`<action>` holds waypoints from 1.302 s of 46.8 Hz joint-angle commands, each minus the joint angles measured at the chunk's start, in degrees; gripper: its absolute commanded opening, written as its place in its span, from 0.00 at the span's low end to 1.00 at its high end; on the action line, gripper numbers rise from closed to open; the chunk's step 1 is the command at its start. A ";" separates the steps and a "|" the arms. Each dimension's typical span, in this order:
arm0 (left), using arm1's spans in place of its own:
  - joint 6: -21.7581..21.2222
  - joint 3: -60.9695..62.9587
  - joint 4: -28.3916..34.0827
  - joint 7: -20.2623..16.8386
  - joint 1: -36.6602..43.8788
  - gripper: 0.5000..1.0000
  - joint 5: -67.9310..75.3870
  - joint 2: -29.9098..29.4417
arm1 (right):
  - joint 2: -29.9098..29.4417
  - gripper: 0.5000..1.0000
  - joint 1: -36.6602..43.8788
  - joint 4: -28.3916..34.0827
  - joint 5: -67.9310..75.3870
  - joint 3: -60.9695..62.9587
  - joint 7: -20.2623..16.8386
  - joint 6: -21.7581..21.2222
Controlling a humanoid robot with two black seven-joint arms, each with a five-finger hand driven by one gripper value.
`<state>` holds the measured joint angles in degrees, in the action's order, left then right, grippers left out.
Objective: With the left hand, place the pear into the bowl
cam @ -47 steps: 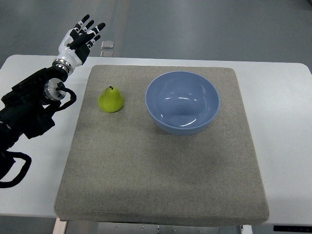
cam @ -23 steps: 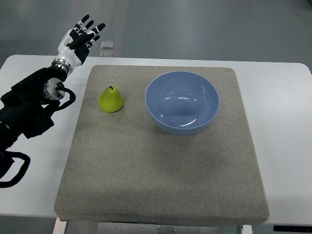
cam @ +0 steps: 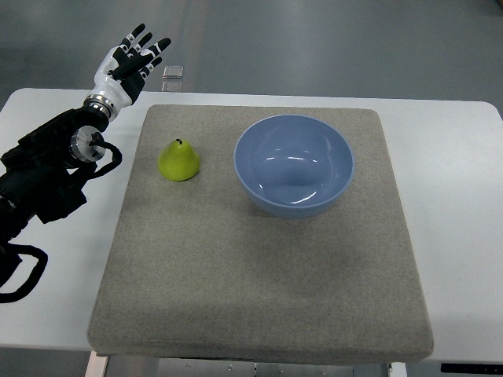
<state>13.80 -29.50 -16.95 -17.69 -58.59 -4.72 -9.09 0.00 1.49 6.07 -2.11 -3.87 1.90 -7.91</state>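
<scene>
Green pear (cam: 179,160) stands upright on grey felt mat (cam: 259,275), left of blue bowl (cam: 294,166), not touching it. Note left hand (cam: 126,66) raised over far-left table (cam: 464,212) corner, fingers (cam: 140,38) spread, holding nothing, well apart from pear. Bowl sits empty on mat.
</scene>
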 commanded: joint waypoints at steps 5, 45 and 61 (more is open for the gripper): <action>0.09 5.06 -3.26 0.12 -0.73 0.99 0.15 -1.72 | 0.00 0.85 0.00 -0.01 0.00 0.00 0.03 0.00; 11.15 16.32 -26.91 0.38 -10.92 0.99 45.14 -24.57 | 0.00 0.85 0.00 0.00 0.00 0.00 0.03 0.00; 16.00 16.23 -34.46 -0.15 -14.53 0.98 65.79 -27.91 | 0.00 0.85 0.00 -0.01 0.00 0.00 0.03 0.00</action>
<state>29.75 -13.22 -50.32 -17.62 -72.80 56.79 -36.78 0.00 1.49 6.07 -2.11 -3.87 1.90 -7.91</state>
